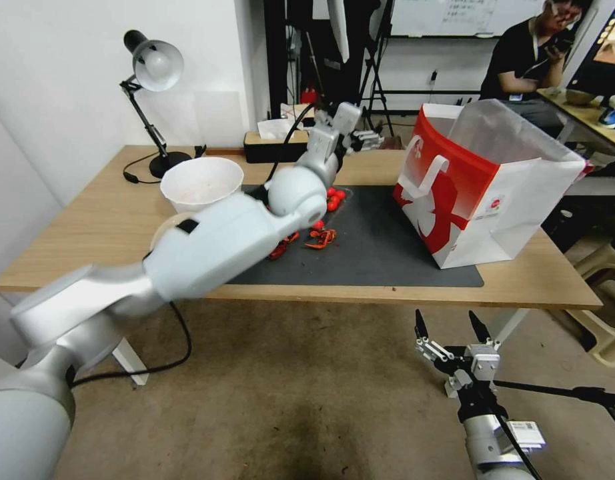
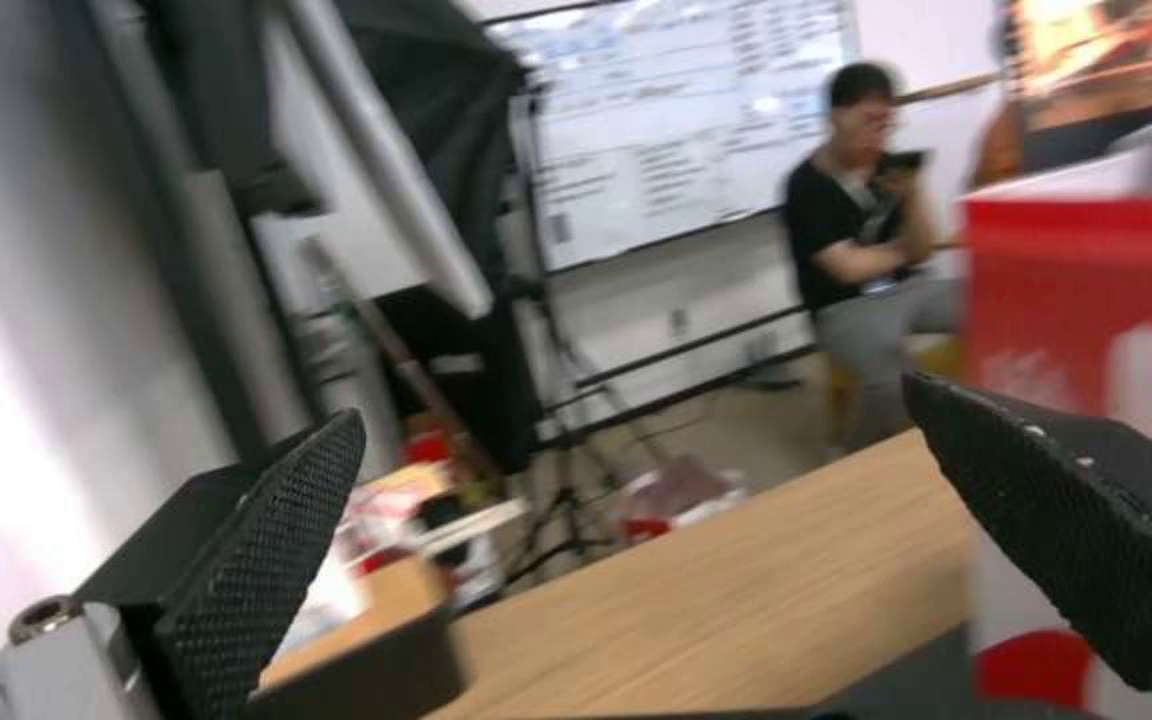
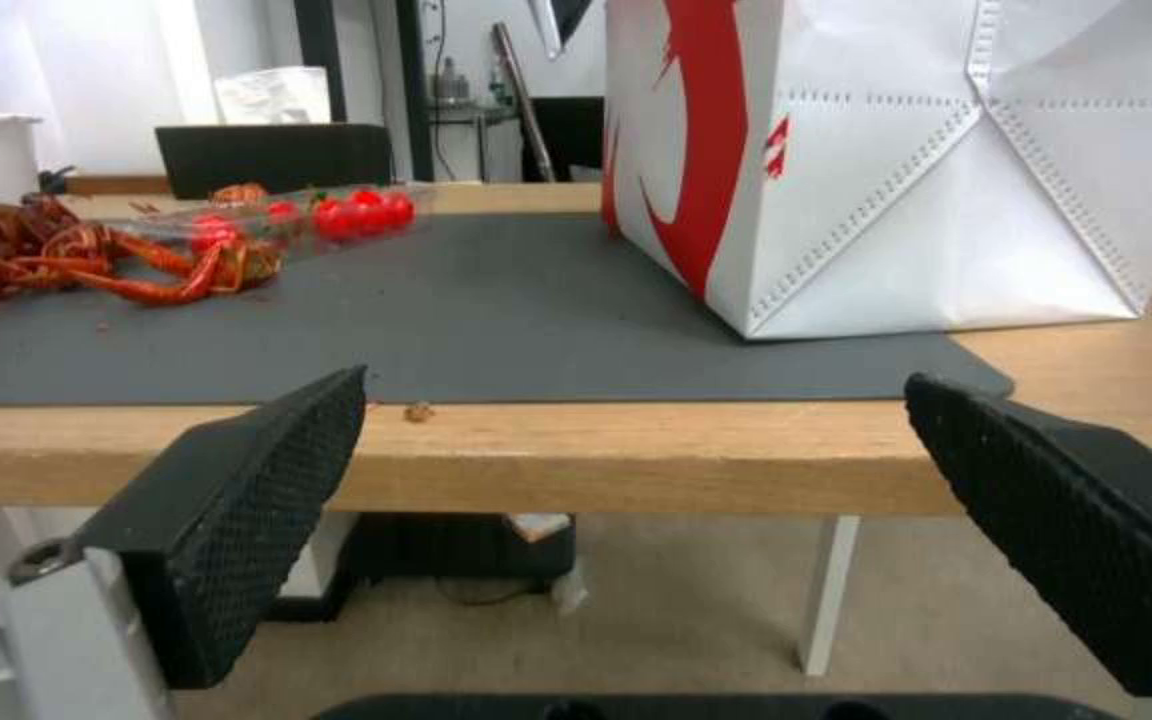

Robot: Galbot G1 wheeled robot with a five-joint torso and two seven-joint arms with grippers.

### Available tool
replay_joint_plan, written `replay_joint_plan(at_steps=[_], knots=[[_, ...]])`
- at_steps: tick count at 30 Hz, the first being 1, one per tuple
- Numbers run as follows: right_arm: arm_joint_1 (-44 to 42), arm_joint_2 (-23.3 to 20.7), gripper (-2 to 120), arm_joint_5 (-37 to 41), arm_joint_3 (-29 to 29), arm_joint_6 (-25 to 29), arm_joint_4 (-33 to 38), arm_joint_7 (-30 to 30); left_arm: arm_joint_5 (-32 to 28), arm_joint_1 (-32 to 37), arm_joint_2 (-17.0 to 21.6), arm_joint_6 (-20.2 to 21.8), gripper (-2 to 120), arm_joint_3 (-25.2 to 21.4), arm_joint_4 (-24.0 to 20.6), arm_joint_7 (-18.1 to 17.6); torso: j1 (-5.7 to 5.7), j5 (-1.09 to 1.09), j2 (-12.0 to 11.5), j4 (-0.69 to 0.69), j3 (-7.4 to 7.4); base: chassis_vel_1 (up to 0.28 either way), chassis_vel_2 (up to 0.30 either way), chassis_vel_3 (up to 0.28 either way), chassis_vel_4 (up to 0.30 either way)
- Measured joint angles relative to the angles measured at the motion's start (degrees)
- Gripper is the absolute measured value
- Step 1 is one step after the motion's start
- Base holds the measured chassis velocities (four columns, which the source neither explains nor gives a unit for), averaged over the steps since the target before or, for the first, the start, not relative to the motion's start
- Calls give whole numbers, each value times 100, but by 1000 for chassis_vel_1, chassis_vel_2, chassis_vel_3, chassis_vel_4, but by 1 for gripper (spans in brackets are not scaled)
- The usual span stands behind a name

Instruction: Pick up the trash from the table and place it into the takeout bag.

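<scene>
The trash I can see is red crayfish shells [image 1: 319, 238] [image 3: 63, 255] and a clear tray of red cherry tomatoes [image 1: 335, 197] [image 3: 343, 213], lying on the dark grey mat [image 1: 387, 247] of the table [image 1: 87, 227]. A round beige lid [image 1: 162, 230] peeks out from under my left forearm. The red-and-white takeout bag [image 1: 481, 187] [image 3: 950, 200] [image 2: 1096, 280] stands open on the mat's right end. My left gripper [image 1: 371, 140] [image 2: 630, 420] hovers open and empty over the table's back edge, left of the bag. Below the front edge, my right gripper [image 1: 449, 327] [image 3: 636, 390] is open and empty.
A white bowl [image 1: 201, 183] and a black desk lamp [image 1: 154, 73] stand at the table's back left, with a black tissue box [image 1: 274, 143] behind the mat. A beige stool [image 1: 611, 287] sits right of the table. A cable [image 1: 167, 353] trails on the floor.
</scene>
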Motion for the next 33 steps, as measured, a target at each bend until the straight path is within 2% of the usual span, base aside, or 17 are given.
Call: replay_joint_plan(at_steps=[2,3,6,8,11,12,19,20,23,24,27,28,30,31,33], knots=[[-9,-2,100,-4,-2,3,3,-4,214,286,192,28,100,-163,-227,-120,0,0,0,0,0,0,0,0,0],[-9,-2,100,-4,-2,3,3,-4,214,286,192,28,100,-163,-227,-120,0,0,0,0,0,0,0,0,0],[-17,-3,100,-22,-6,3,41,-8,438,932,591,28,100,-512,-633,-150,0,-1,-1,2,0,0,0,0,0],[-17,-6,100,-29,-7,2,48,-8,485,1078,672,19,100,-578,-725,-149,0,-1,0,1,0,0,0,0,0],[-13,-18,100,-49,-6,-22,86,-8,740,1850,1020,-37,100,-967,-1188,-125,0,-1,0,2,1,0,0,0,0],[-13,-18,100,-49,-6,-22,86,-8,740,1850,1020,-37,100,-967,-1188,-125,0,-1,0,2,1,0,0,0,0],[-11,-31,100,-82,-7,-62,124,-1,1056,3142,1309,-179,100,-2152,-1970,32,0,0,0,0,0,0,0,0,0],[-11,-31,100,-82,-7,-62,124,-1,1056,3142,1309,-179,100,-2152,-1970,32,0,0,0,0,0,0,0,0,0],[-6,-38,100,-102,-29,-73,143,1,1204,4075,1477,-221,100,-2816,-2451,253,0,-1,0,0,0,0,0,0,0],[-6,-38,100,-102,-29,-73,143,1,1204,4075,1477,-221,100,-2816,-2451,253,0,-1,0,0,0,0,0,0,0],[-9,-56,100,-111,-41,-77,151,1,1373,4950,1567,-433,100,-3387,-2789,449,0,-1,0,1,0,0,0,0,0],[-9,-56,100,-111,-41,-77,151,1,1373,4950,1567,-433,100,-3387,-2789,449,0,-1,0,1,0,0,0,0,0],[-16,-65,100,-111,-37,-77,151,2,1582,5732,1568,-591,100,-3808,-3065,518,0,2,-1,-1,0,0,0,0,0],[-16,-65,100,-111,-37,-77,151,2,1582,5732,1568,-591,100,-3808,-3065,518,0,2,-1,-1,0,0,0,0,0],[-20,-80,100,-100,-30,-76,151,1,1826,6490,1451,-748,100,-4154,-3265,513,-1,0,-1,2,0,0,0,0,0]])
